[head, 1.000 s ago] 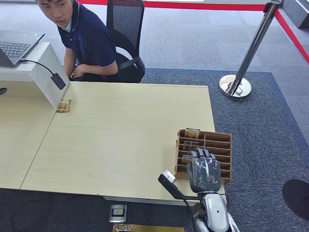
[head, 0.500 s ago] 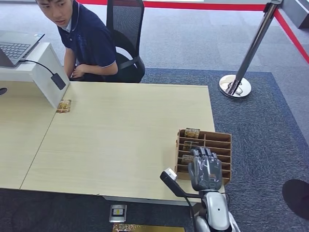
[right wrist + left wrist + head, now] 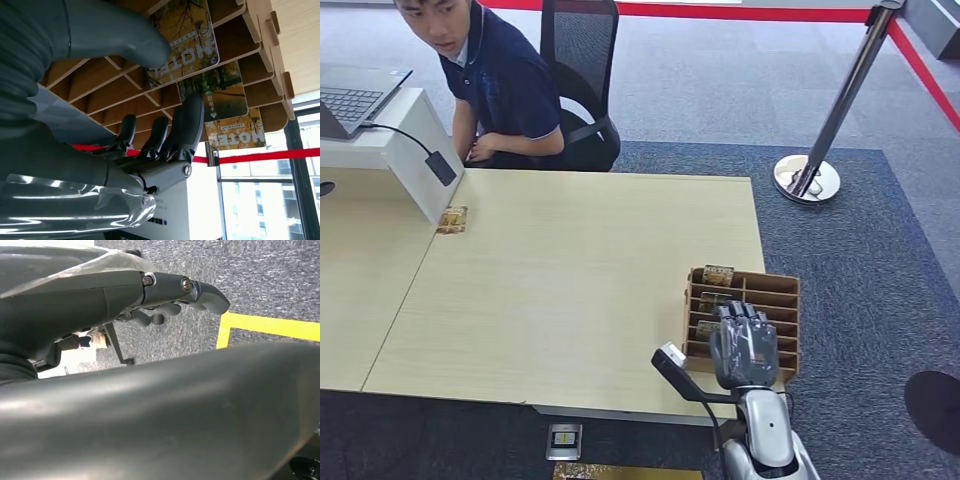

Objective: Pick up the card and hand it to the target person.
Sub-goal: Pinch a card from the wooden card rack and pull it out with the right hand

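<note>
The right robot hand (image 3: 744, 345) is seen over the wooden card rack (image 3: 773, 296), thumb pressed on the nearest card (image 3: 183, 37), fingers apart, nothing clamped yet.

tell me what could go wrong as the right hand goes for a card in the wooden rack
The right hand hovers over the slotted wooden card rack near the table's corner, so a push could shove the rack off the edge. The yellow printed cards stand close together, so its thick grey thumb might catch two or knock one out.
</note>
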Controlling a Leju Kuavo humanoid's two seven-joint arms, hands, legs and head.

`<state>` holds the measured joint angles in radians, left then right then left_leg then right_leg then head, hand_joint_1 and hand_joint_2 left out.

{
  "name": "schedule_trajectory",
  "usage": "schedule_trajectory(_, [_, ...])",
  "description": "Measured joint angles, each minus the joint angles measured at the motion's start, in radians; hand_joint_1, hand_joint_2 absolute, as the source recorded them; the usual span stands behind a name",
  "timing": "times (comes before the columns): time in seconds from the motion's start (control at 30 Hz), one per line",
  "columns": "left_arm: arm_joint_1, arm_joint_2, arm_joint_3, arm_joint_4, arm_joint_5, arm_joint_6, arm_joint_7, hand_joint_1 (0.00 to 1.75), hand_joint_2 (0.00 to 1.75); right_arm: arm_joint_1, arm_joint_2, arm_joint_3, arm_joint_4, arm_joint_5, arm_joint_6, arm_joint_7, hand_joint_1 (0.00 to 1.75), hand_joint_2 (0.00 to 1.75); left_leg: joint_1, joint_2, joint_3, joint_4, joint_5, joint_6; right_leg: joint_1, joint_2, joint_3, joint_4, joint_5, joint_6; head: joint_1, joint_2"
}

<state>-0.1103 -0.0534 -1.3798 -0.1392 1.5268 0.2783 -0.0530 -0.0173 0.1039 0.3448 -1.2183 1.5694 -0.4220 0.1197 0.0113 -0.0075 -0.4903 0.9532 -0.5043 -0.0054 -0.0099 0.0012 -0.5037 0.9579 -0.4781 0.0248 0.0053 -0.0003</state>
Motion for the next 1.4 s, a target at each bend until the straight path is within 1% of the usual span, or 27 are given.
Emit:
schedule_trajectory(0.33, [0.000, 0.000, 0.000, 0.000, 0.001, 0.007, 0.000, 0.00, 0.00, -0.015, 0.010, -0.008, 0.037, 0.000, -0.001, -0.007, 0.81, 1.75, 0.000, 0.000, 0.000, 0.000, 0.000, 0.000, 0.000, 0.000, 0.000, 0.000, 0.000, 0.000, 0.000, 0.000])
schedule_trajectory(0.6, [0.000, 0.000, 0.000, 0.000, 0.001, 0.007, -0.002, 0.00, 0.00, -0.020, 0.013, -0.012, 0.057, -0.003, -0.008, -0.016, 0.85, 1.75, 0.000, 0.000, 0.000, 0.000, 0.000, 0.000, 0.000, 0.000, 0.000, 0.000, 0.000, 0.000, 0.000, 0.000])
schedule_trajectory(0.63, [0.000, 0.000, 0.000, 0.000, 0.001, 0.007, -0.002, 0.00, 0.00, -0.020, 0.014, -0.012, 0.058, -0.003, -0.009, -0.016, 0.88, 1.75, 0.000, 0.000, 0.000, 0.000, 0.000, 0.000, 0.000, 0.000, 0.000, 0.000, 0.000, 0.000, 0.000, 0.000])
schedule_trajectory(0.67, [0.000, 0.000, 0.000, 0.000, 0.001, 0.007, -0.002, 0.00, 0.00, -0.020, 0.015, -0.012, 0.059, -0.003, -0.010, -0.016, 1.00, 1.75, 0.000, 0.000, 0.000, 0.000, 0.000, 0.000, 0.000, 0.000, 0.000, 0.000, 0.000, 0.000, 0.000, 0.000])
schedule_trajectory(0.73, [0.000, 0.000, 0.000, 0.000, 0.001, 0.007, -0.002, 0.00, 0.00, -0.020, 0.017, -0.014, 0.060, -0.003, -0.010, -0.017, 1.30, 1.75, 0.000, 0.000, 0.000, 0.000, 0.000, 0.000, 0.000, 0.000, 0.000, 0.000, 0.000, 0.000, 0.000, 0.000])
schedule_trajectory(0.77, [0.000, 0.000, 0.000, 0.000, 0.001, 0.007, -0.002, 0.00, 0.00, -0.019, 0.019, -0.015, 0.060, -0.003, -0.010, -0.017, 1.51, 1.75, 0.000, 0.000, 0.000, 0.000, 0.000, 0.000, 0.000, 0.000, 0.000, 0.000, 0.000, 0.000, 0.000, 0.000])
schedule_trajectory(0.83, [0.000, 0.000, 0.000, 0.000, 0.001, 0.007, -0.002, 0.00, 0.00, -0.019, 0.023, -0.019, 0.060, -0.003, -0.011, -0.018, 1.68, 1.75, 0.000, 0.000, 0.000, 0.000, 0.000, 0.000, 0.000, 0.000, 0.000, 0.000, 0.000, 0.000, 0.000, 0.000])
schedule_trajectory(0.87, [0.000, -0.001, 0.000, 0.000, 0.001, 0.007, -0.002, 0.00, 0.00, -0.018, 0.024, -0.021, 0.059, -0.002, -0.011, -0.019, 1.74, 1.75, 0.000, 0.000, 0.000, 0.000, 0.000, 0.000, 0.000, 0.000, 0.000, 0.000, 0.000, 0.000, 0.000, 0.000])
schedule_trajectory(1.1, [0.000, 0.000, -0.001, 0.000, 0.001, 0.007, -0.002, 0.00, 0.00, -0.012, 0.027, -0.028, 0.053, 0.000, -0.020, -0.014, 1.75, 1.75, 0.000, 0.000, 0.000, 0.000, 0.000, 0.000, 0.000, 0.000, 0.000, 0.000, 0.000, 0.000, 0.000, 0.000])
schedule_trajectory(1.27, [0.000, 0.000, -0.001, 0.000, 0.001, 0.007, -0.002, 0.00, 0.00, 0.000, 0.022, -0.026, 0.025, 0.000, -0.030, 0.013, 1.75, 1.75, 0.000, 0.000, 0.000, 0.000, 0.000, 0.000, 0.000, 0.000, 0.000, 0.000, 0.000, 0.000, 0.000, 0.000])
schedule_trajectory(1.4, [0.000, 0.000, -0.001, 0.000, 0.001, 0.007, -0.003, 0.00, 0.00, 0.018, 0.003, -0.006, -0.030, 0.000, -0.037, 0.048, 1.75, 1.75, 0.000, 0.000, 0.000, 0.000, 0.000, 0.000, 0.000, 0.000, 0.000, 0.000, 0.000, 0.000, 0.000, 0.000])
